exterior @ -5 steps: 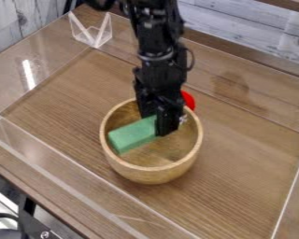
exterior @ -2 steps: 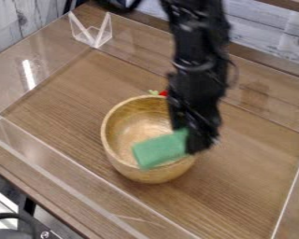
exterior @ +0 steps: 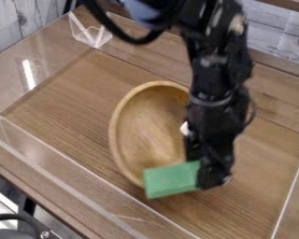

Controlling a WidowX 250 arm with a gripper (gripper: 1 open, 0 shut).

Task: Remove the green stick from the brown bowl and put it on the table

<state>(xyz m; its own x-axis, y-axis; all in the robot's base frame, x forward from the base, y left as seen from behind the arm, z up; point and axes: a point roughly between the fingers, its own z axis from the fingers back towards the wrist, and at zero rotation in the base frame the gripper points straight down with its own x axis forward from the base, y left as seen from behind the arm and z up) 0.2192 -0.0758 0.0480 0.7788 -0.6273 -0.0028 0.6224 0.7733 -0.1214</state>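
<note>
mint-green, one green stick [exterior: 174,179] sits clamped in our one gripper [exterior: 207,175], just outside one tipped brown bowl [exterior: 142,131] on the table [exterior: 64,103].

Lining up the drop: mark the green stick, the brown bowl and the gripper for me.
green stick [exterior: 172,178], camera view, middle of its flat face.
brown bowl [exterior: 124,119], camera view, left part of the tilted rim.
gripper [exterior: 205,174], camera view, fingertips shut on the stick's right end.

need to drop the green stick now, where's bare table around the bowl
Bare table spans the left, between the brown bowl and the left acrylic wall, and the front strip below the green stick. It is crowded at the bowl's right rim, where the pincer holds the stick.
</note>
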